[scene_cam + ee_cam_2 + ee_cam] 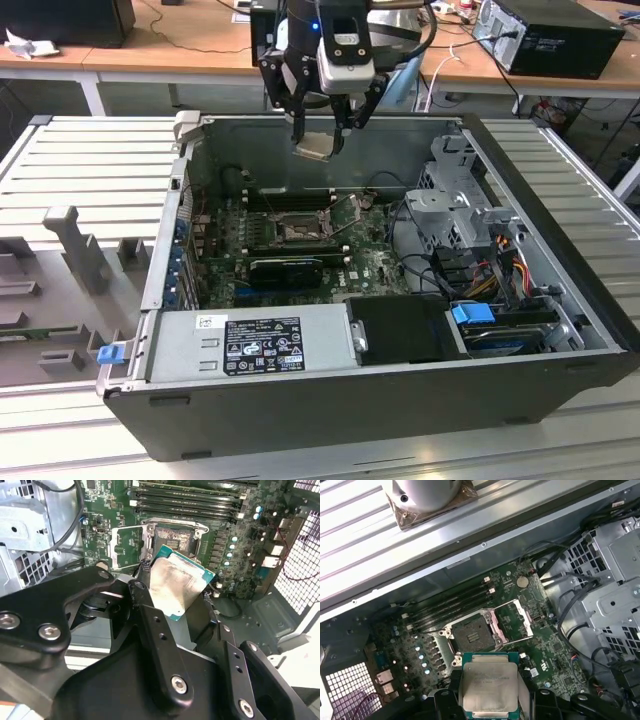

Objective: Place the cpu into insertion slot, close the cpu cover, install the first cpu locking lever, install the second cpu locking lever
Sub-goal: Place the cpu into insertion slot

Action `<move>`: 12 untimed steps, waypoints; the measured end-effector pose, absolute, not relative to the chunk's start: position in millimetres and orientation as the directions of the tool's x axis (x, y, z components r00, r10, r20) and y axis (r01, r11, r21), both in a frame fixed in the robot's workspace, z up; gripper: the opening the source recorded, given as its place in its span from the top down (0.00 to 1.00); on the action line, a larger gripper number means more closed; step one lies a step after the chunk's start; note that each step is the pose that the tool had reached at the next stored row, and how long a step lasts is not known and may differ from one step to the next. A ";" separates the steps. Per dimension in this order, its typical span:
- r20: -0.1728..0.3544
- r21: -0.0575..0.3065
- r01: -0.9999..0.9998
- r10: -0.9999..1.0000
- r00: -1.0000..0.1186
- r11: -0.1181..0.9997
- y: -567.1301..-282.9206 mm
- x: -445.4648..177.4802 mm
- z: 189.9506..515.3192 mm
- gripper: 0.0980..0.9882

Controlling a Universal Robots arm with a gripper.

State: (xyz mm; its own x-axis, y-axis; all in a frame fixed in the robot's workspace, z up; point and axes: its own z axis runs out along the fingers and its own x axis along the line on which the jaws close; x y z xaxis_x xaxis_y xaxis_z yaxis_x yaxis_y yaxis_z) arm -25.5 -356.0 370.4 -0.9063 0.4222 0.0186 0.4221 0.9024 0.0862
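My gripper [318, 135] hangs above the back edge of the open computer case, shut on the cpu [315, 147]. In both wrist views the cpu [175, 582] [487, 687] shows a pale silver face on a green border, pinched at its edges between the black fingers [142, 597]. The insertion slot [298, 232] [175, 537] [472, 632] lies open on the green motherboard, below the cpu and apart from it. Beside the slot, the cpu cover [127, 547] [512, 622], a silvery frame, stands swung up.
Black memory slots [285, 198] run behind the socket, and a long black expansion card [285, 268] lies in front of it. A metal drive cage [455, 205] with cables fills the exterior view's right. The power supply [250, 345] sits along the front wall.
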 end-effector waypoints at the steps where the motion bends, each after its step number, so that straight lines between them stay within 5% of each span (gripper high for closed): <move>1: 0.019 0.086 0.432 0.432 -0.902 0.898 -356.0 -25.5 370.4 0.52; 12: 0.019 0.086 0.548 0.549 -0.836 0.832 -356.0 -25.5 369.9 0.52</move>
State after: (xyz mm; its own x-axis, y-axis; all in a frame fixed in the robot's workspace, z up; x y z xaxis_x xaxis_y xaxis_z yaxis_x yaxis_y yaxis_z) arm -25.5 -356.0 369.9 -0.8356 0.5490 0.0185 0.5484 0.8318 0.0861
